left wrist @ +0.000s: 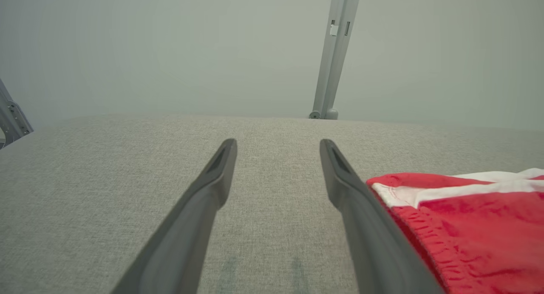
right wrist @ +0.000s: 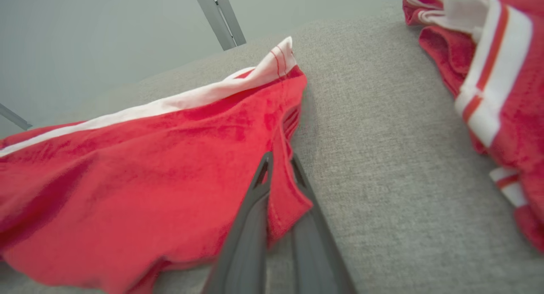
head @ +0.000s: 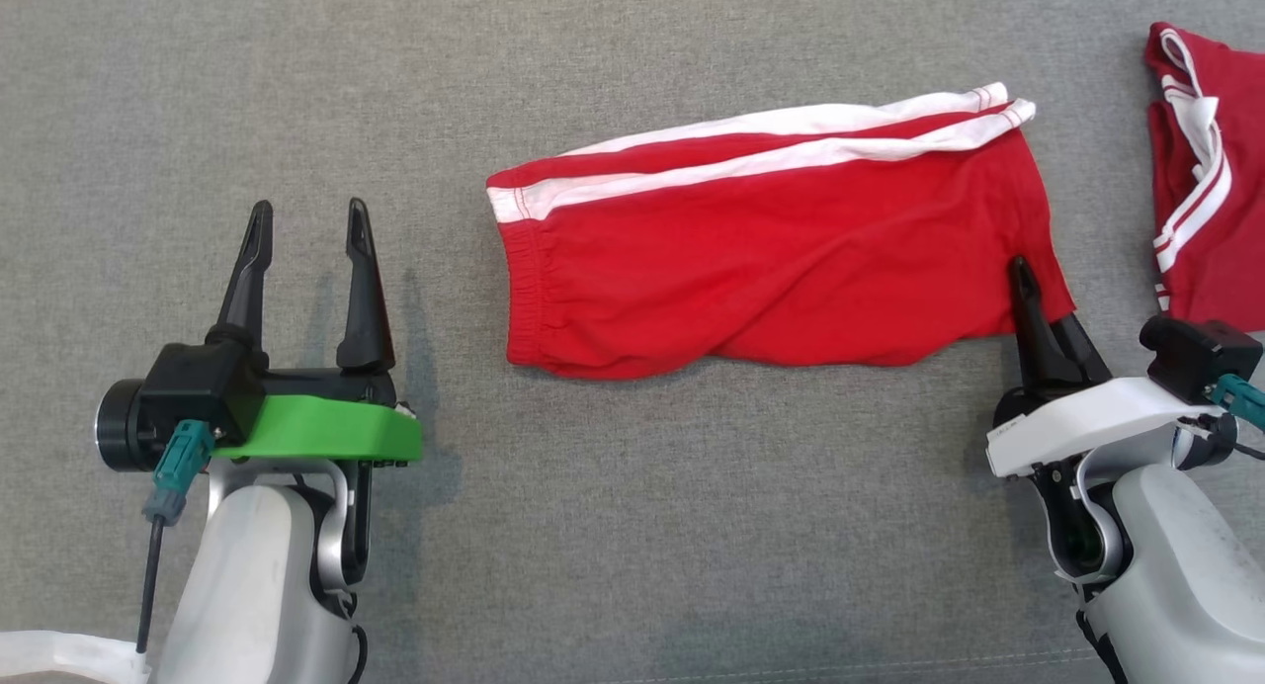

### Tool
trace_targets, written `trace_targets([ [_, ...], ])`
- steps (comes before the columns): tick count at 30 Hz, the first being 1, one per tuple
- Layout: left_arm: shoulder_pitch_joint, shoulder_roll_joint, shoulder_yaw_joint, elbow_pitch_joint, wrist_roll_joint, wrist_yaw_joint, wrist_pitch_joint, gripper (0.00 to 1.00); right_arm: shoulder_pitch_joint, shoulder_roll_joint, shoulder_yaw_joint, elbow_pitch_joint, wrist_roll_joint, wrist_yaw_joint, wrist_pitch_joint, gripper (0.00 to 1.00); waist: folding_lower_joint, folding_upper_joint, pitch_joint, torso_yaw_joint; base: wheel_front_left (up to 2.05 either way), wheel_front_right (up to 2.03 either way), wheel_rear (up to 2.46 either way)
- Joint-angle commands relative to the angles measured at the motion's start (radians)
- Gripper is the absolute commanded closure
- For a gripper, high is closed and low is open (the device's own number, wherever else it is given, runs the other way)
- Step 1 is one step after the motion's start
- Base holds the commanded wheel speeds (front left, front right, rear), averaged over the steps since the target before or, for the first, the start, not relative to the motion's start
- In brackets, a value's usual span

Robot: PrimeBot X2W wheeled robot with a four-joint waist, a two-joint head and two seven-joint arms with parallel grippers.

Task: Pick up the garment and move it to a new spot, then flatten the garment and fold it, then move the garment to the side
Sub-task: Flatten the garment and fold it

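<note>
Red shorts (head: 771, 249) with white side stripes, your garment, lie at the middle of the grey fabric counter (head: 632, 526), elastic waistband to the left. Your right claw (head: 1021, 267) is pinched shut on their near right corner, a fold of red cloth between the fingers. Your left claw (head: 308, 219) stands wide, holding nothing, well apart to the left of the waistband. You have a second garment (head: 1211, 170), red and white, bunched at the right edge, near the right claw. A grey metal post (left wrist: 335, 52) rises beyond the far edge.
</note>
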Motion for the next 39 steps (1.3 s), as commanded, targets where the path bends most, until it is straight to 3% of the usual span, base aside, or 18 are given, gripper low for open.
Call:
trace_targets([
  [1, 0.007, 0.01, -0.001, -0.001, 0.0, 0.002, 0.001, 0.0, 0.008, -0.002, -0.008, -0.005, -0.018, -0.001, -0.001, 1.0, 0.0, 0.0, -0.007, -0.006, 0.0, 0.0, 0.0],
  [9, 0.016, 0.013, -0.01, 0.001, -0.008, 0.002, 0.007, 0.0, -0.071, 0.022, 0.069, -0.081, -0.073, -0.001, -0.001, 1.0, 0.0, 0.0, -0.028, 0.004, 0.0, 0.0, 0.0],
  [16, 0.013, 0.004, -0.029, 0.008, -0.016, 0.003, 0.011, 0.0, -0.199, 0.079, 0.317, -0.161, -0.098, -0.001, 0.059, 1.0, 0.0, 0.0, -0.043, 0.032, 0.0, 0.0, 0.0],
  [22, 0.016, -0.007, -0.046, 0.02, -0.03, 0.001, 0.006, 0.0, -0.265, 0.134, 0.529, -0.071, -0.055, -0.001, 0.097, 1.0, 0.0, 0.0, -0.045, 0.074, 0.0, 0.0, 0.0],
  [27, 0.015, -0.016, -0.059, 0.03, -0.036, 0.002, -0.001, 0.0, -0.291, 0.156, 0.62, 0.046, -0.022, -0.001, 0.083, 1.0, 0.0, 0.0, -0.041, 0.097, 0.0, 0.0, 0.0],
  [28, 0.016, -0.017, -0.06, 0.032, -0.035, 0.004, 0.0, 0.0, -0.298, 0.158, 0.629, 0.06, -0.017, -0.001, 0.073, 0.7, 0.0, 0.0, -0.04, 0.099, 0.0, 0.0, 0.0],
  [29, 0.017, -0.018, -0.06, 0.034, -0.033, 0.004, -0.001, 0.0, -0.304, 0.161, 0.641, 0.071, -0.015, -0.001, 0.067, 0.0, 0.0, 0.0, -0.04, 0.1, 0.0, 0.0, 0.0],
  [34, 0.021, -0.018, -0.056, 0.041, -0.031, 0.009, -0.004, 0.0, -0.326, 0.154, 0.676, 0.061, -0.015, -0.001, 0.024, 0.0, 0.0, 0.0, -0.043, 0.089, 0.0, 0.0, 0.0],
  [39, 0.025, -0.009, -0.052, 0.043, -0.021, 0.016, -0.006, 0.0, -0.291, 0.116, 0.6, -0.04, -0.052, -0.001, 0.0, 0.0, 0.0, 0.0, -0.061, 0.063, 0.0, 0.0, 0.0],
])
